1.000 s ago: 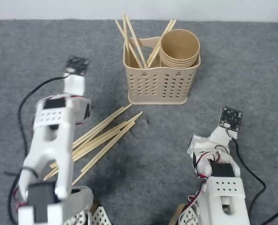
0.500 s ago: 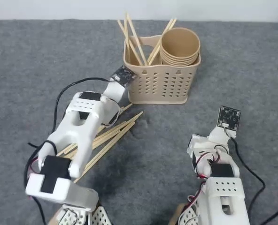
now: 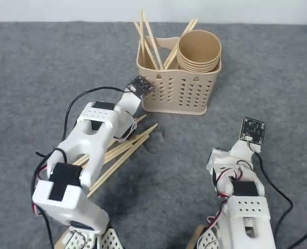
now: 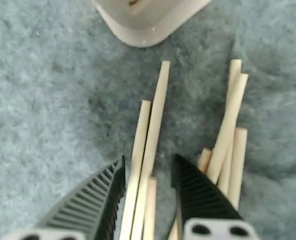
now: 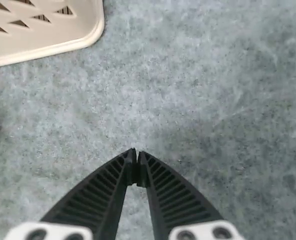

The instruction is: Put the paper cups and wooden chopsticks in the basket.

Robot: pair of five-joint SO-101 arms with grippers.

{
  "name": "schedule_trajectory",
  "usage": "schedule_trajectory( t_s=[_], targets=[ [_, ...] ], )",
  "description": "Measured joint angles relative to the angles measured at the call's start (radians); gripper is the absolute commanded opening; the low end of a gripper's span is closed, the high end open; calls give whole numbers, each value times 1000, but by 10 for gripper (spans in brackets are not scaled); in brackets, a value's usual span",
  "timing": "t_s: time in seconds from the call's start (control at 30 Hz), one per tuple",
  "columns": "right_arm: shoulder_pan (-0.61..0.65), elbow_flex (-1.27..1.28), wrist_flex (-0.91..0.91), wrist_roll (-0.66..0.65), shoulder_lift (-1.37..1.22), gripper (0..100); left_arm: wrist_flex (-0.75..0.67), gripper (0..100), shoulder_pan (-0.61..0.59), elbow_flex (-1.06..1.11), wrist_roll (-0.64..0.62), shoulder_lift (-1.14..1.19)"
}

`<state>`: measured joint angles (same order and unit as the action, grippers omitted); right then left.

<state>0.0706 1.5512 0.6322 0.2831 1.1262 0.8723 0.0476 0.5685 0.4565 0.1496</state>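
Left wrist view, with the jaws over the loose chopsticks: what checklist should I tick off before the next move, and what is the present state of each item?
1. Left jaws open: ok.
2. Wooden chopsticks between the left jaws: ok, a few lie in the gap.
3. Neighbouring chopsticks outside the grasp: not ok, they lie close beside one jaw and may get nudged.
4. Left jaws low enough to the carpet: cannot tell.
5. Basket has room beside the paper cups: ok, probably.
6. Right jaws shut, away from the chopsticks: ok.
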Motion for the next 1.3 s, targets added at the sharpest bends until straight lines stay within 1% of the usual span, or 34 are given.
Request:
schedule_trajectory(
  t_s=[0.03, 0.27, 0.4, 0.5, 0.67, 0.8, 0.97, 1.03, 1.1, 1.2, 1.23, 1.3],
  targets=[
    [0, 0, 0, 0, 0, 9, 5, 7, -8, 0, -2, 0],
    [0, 0, 0, 0, 0, 9, 95, 13, -101, -3, 5, 2],
    [0, 0, 0, 0, 0, 9, 147, 13, -189, -31, 5, 2],
    [0, 0, 0, 0, 0, 9, 183, 13, -279, -66, 0, -8],
    [0, 0, 0, 0, 0, 9, 199, 13, -414, -115, 0, -130],
    [0, 0, 0, 0, 0, 9, 198, 13, -477, -126, -2, -209],
    [0, 0, 0, 0, 0, 9, 127, 16, -543, -126, -2, -219],
    [0, 0, 0, 0, 0, 9, 68, 19, -568, -109, -49, -221],
    [0, 0, 0, 0, 0, 9, 8, 61, -589, -69, -106, -221],
    [0, 6, 0, 0, 0, 9, -51, 162, -595, -2, -120, -221],
    [0, 6, 0, 0, 0, 9, -58, 183, -594, 18, -118, -221],
    [0, 6, 0, 0, 0, 9, -64, 190, -595, 34, -118, -221]
  ],
)
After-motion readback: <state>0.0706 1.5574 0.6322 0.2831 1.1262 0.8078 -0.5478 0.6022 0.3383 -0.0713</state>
